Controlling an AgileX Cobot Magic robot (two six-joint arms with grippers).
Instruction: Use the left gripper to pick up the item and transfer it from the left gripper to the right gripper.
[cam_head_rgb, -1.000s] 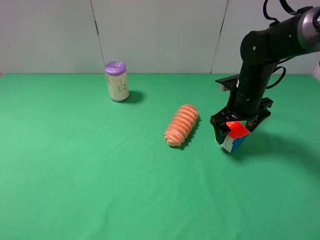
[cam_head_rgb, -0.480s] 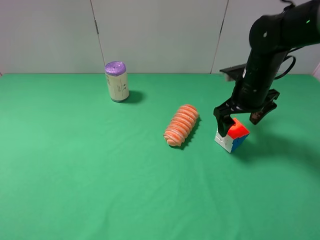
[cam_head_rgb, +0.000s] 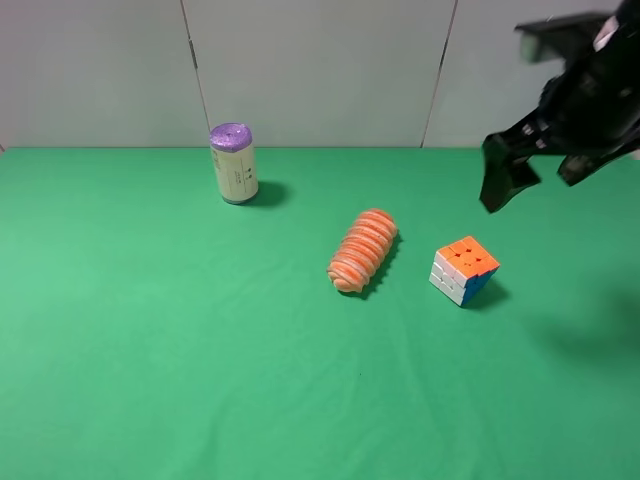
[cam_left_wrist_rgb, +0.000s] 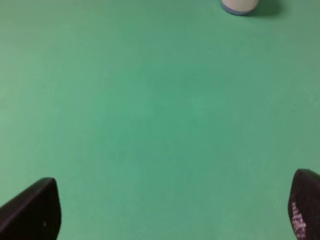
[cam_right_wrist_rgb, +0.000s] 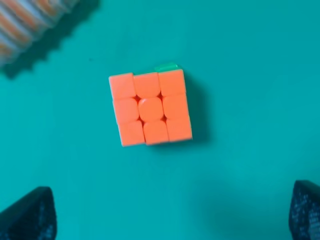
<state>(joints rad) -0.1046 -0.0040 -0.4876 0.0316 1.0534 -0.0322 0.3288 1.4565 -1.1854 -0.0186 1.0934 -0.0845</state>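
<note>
Puzzle cube resting on the green table, orange face up, white and blue sides showing in the high view, free of any grip. Seen again from the right wrist camera, square-on from above, a sliver of green along one edge. Orange ribbed roll lying just beside the cube, toward the left of the high view, apart from it; a striped end of it also caught in a corner of the right wrist view. Purple-topped pale can standing upright near the back wall, well apart from both.

Right gripper raised above the table, up and to the right of the cube, black fingers spread wide and holding nothing; fingertips visible at the edge of its wrist view. Left gripper out of the high view; in its wrist view, fingers spread apart over bare green cloth, nothing between them, the can's base far off
</note>
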